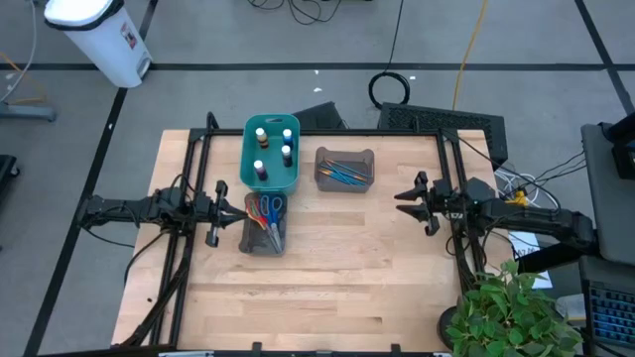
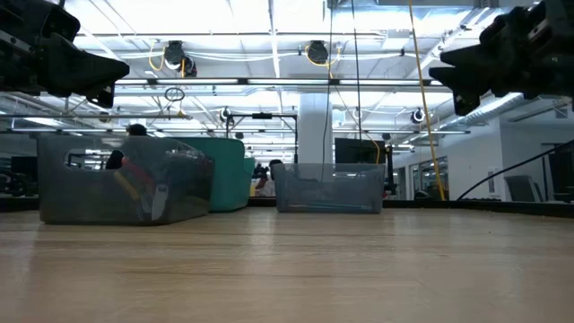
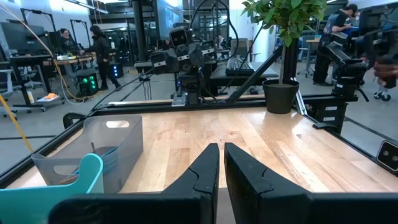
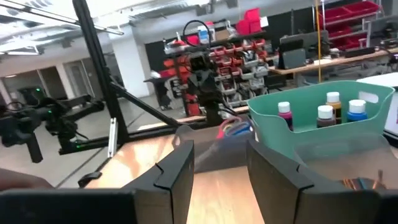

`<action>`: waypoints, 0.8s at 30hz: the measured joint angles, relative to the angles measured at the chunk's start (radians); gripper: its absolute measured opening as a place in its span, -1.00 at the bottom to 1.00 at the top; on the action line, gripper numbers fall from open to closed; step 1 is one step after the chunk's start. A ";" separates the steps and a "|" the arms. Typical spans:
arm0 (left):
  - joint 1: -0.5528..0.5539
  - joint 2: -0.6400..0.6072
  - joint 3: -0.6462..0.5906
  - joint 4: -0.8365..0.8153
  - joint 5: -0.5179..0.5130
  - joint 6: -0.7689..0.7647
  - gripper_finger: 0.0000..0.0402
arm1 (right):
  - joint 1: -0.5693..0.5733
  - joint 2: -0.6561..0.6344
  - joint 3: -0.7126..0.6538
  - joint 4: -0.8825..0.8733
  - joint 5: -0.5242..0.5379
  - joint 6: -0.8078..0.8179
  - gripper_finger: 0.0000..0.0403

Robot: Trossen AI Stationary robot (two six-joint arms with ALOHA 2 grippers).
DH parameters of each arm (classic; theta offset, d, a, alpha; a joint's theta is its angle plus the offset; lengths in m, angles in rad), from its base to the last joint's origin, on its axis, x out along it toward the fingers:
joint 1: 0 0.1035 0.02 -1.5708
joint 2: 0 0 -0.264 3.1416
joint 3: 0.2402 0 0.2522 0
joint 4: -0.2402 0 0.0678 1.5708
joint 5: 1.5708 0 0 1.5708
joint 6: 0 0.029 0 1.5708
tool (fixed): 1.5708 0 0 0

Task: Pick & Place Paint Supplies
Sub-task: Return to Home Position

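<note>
We find the left claw (image 1: 226, 210) raised above the light wooden surface (image 1: 337, 268) at 9 o'clock, its fingers clenched almost together with nothing between them. The right claw (image 1: 402, 203) hangs at 3 o'clock, released, with its fingers apart and empty. The small white-capped paint bottles (image 1: 273, 149) stand upright in the teal plastic bin (image 1: 248, 159) at 11 o'clock. Just beside that bin, at 12 o'clock, the shallow grey translucent bin (image 1: 319, 169) holds the thin blue and orange brushes (image 1: 344, 171), which lie flat. At 9 o'clock, touching the teal bin's near end, the second grey translucent bin (image 1: 260, 243) holds the scissors with red, blue and green-yellow handles (image 1: 266, 211), close to the left claw. A green potted plant (image 1: 511, 307) stands at the surface's 5 o'clock corner.
</note>
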 joint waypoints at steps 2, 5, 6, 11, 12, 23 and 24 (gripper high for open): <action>0.000 0.000 0.000 0.000 0.000 0.000 -0.84 | -0.005 -0.006 0.000 -0.010 0.001 0.000 -0.32; 0.000 0.000 0.000 0.000 0.000 0.000 -0.84 | -0.006 -0.008 0.001 -0.043 0.005 -0.003 -0.33; 0.000 0.000 0.000 0.000 0.000 0.000 -0.84 | -0.006 -0.008 0.001 -0.064 0.009 -0.006 -0.33; 0.000 0.000 0.000 0.000 0.000 0.000 -0.84 | -0.005 -0.006 0.002 -0.105 0.008 -0.061 -0.31; 0.000 0.000 0.000 0.000 0.000 0.000 -0.84 | -0.004 -0.006 0.002 -0.105 0.008 -0.063 -0.31; 0.000 0.000 0.000 0.000 0.000 0.000 -0.84 | -0.004 -0.005 -0.016 -0.115 0.010 -0.126 -0.32; 0.000 0.000 0.000 0.000 0.000 0.000 -0.84 | -0.004 -0.006 -0.016 -0.119 0.010 -0.142 -0.32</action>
